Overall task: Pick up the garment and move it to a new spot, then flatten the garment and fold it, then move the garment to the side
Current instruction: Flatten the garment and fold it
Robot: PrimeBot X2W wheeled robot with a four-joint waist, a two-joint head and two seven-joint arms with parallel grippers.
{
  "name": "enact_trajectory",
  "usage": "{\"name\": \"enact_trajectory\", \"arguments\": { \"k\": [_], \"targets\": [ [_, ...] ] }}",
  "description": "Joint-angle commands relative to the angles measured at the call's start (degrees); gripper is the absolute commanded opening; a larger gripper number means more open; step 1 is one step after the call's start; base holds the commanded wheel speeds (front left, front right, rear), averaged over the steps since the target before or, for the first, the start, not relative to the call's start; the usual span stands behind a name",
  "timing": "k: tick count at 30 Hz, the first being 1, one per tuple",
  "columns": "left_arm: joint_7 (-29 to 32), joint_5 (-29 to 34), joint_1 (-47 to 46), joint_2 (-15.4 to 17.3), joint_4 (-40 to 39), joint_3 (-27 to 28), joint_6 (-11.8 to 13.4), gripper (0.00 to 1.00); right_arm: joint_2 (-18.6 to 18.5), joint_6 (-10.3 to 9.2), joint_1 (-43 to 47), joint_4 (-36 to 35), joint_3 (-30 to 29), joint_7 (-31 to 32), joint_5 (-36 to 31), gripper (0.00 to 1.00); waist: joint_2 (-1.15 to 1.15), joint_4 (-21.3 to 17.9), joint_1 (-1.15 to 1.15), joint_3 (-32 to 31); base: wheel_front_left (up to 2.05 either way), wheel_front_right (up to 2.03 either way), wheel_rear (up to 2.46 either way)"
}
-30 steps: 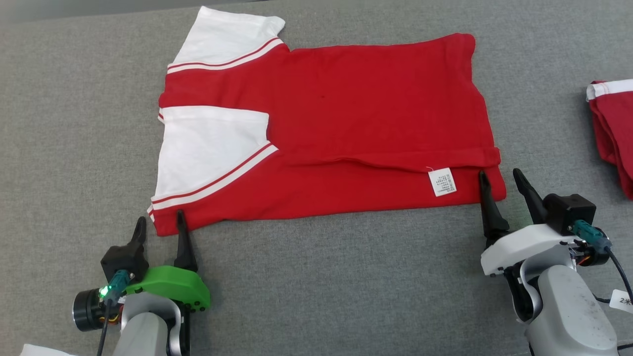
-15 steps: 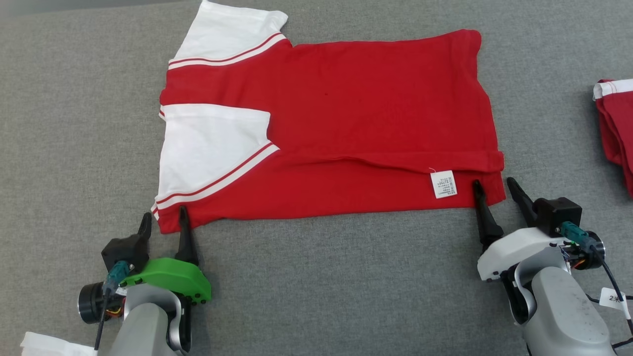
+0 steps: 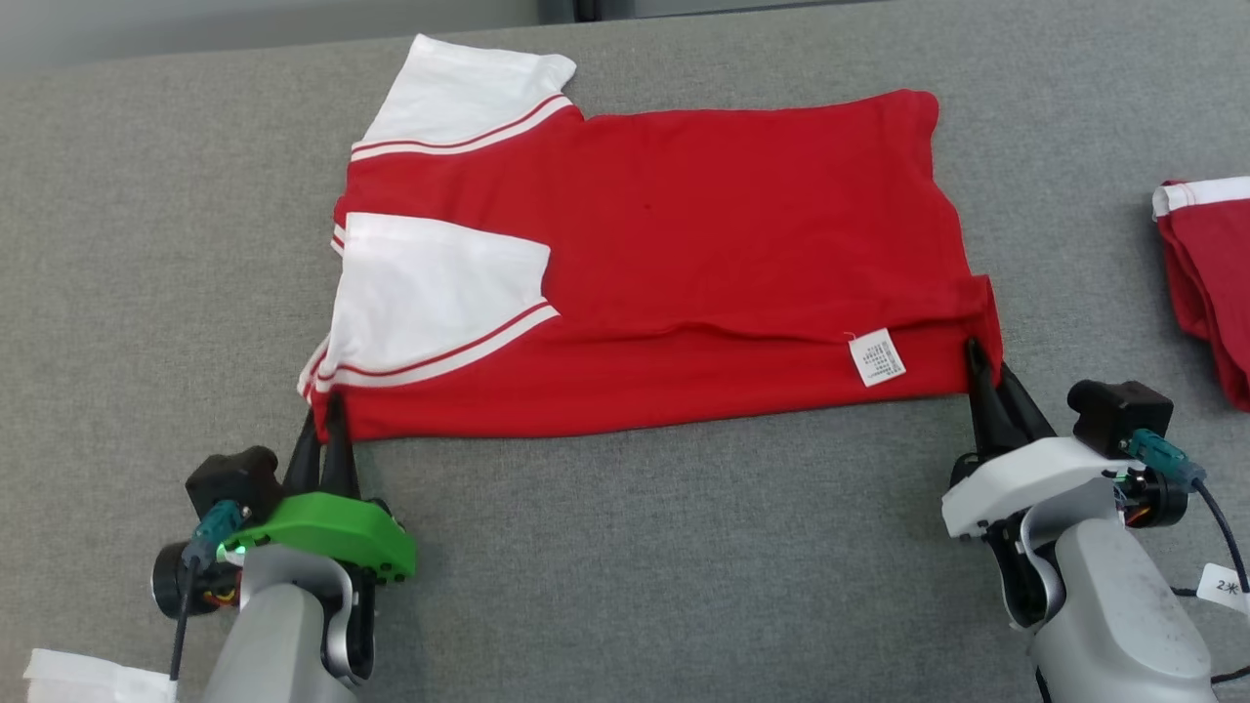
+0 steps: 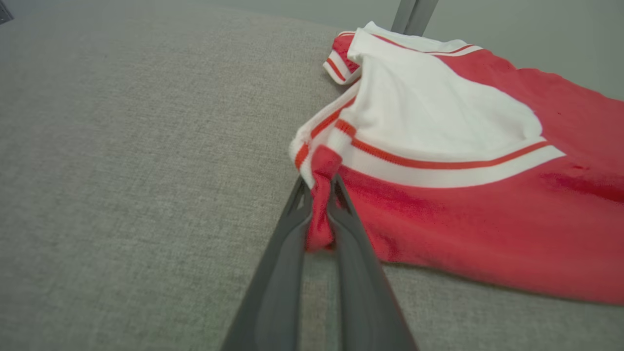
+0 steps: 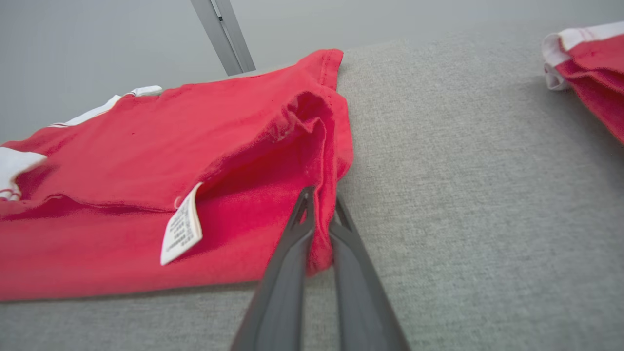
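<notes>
- Head view: red T-shirt [image 3: 732,225] w/ white sleeves is seen spread flat on grey fabric tabletop [image 3: 625,547], sleeve end toward robot's left, hem end toward its right.
- One white sleeve [image 3: 439,283] is folded in over the shirt body; other sleeve [image 3: 459,98] is laid out at shirt's far edge.
- Shirt's near long side is folded over, so a doubled strip is formed along that edge; white care label [image 3: 876,357] is exposed on the strip, near hem end.
- L gripper [image 3: 327,415] is set at shirt's near sleeve-end corner; in L wrist view its fingers [image 4: 287,243] are pinched nearly together on a bunched red bit of that corner.
- R gripper [image 3: 984,366] is set at shirt's near hem-end corner, near the label; in R wrist view its fingers [image 5: 285,273] are closed narrow on the hem edge, w/ cloth above the grip puckered into a raised fold.
- 2nd red garment [image 3: 1206,273] w/ white trim is seen well apart from shirt, beyond hem end.
- Small white item [image 3: 78,679] is glimpsed off shirt's near side, by L arm; what it is can't be told.
</notes>
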Motion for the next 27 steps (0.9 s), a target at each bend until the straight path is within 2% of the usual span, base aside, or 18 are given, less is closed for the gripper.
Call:
{"name": "enact_trajectory", "arguments": {
  "k": [1, 7, 12, 18, 24, 25, 26, 27],
  "targets": [
    [0.01, 1.52, -0.65, 0.38, -1.98, 0.82, -0.46, 0.0, -0.33, -0.07, -1.22, -0.78, -0.44, -0.02, 0.48, 0.0, 0.0, 0.28, 0.0, -2.2, 0.0, 0.0, 0.0],
    [0.01, 3.37, -2.19, 0.43, -7.62, 4.16, -2.11, 0.0, -0.33, -0.07, -3.85, -0.2, -1.54, -0.04, 3.37, 0.0, 0.0, 0.14, 0.0, -7.26, 0.0, 0.0, 0.0],
    [0.02, 2.31, 1.52, 0.4, -6.38, 4.29, -2.65, 0.0, -0.49, -0.08, -2.87, 3.75, -0.66, -0.04, 7.14, 0.0, 0.0, -0.15, 0.0, -11.12, 0.0, 0.0, 0.0],
    [0.01, -1.59, 10.39, 0.47, -2.66, 1.39, -1.03, 0.0, -1.35, -0.08, 4.32, 7.13, 0.39, -0.05, 9.72, 0.0, 0.0, -0.09, 0.0, -13.45, 0.0, 0.0, 0.0],
    [0.02, -4.66, 18.18, 0.48, -1.5, -3.35, 0.99, 0.0, -2.04, -0.08, 11.2, 6.6, 0.48, -0.05, 7.88, 0.0, 0.0, 0.57, 0.0, -13.0, 0.0, 0.0, 0.0],
    [0.01, -4.4, 18.59, 0.48, -1.72, -3.9, 1.33, 0.27, -2.3, -0.08, 11.63, 6.16, 0.42, -0.05, 7.14, 0.17, 0.0, 0.68, 0.0, -12.77, 0.0, 0.0, 0.0],
    [0.01, -3.98, 18.83, 0.47, -2.06, -4.44, 1.68, 0.85, -2.61, -0.08, 11.97, 5.47, 0.3, -0.05, 5.93, 0.4, 0.0, 0.84, 0.0, -12.37, 0.0, 0.0, 0.0],
    [0.02, -3.94, 18.87, 0.46, -2.37, -4.68, 1.99, 1.0, -2.82, -0.08, 12.08, 4.81, 0.24, -0.05, 4.76, 1.0, 0.0, 0.94, 0.0, -12.06, 0.0, 0.0, 0.0]
  ]
}}
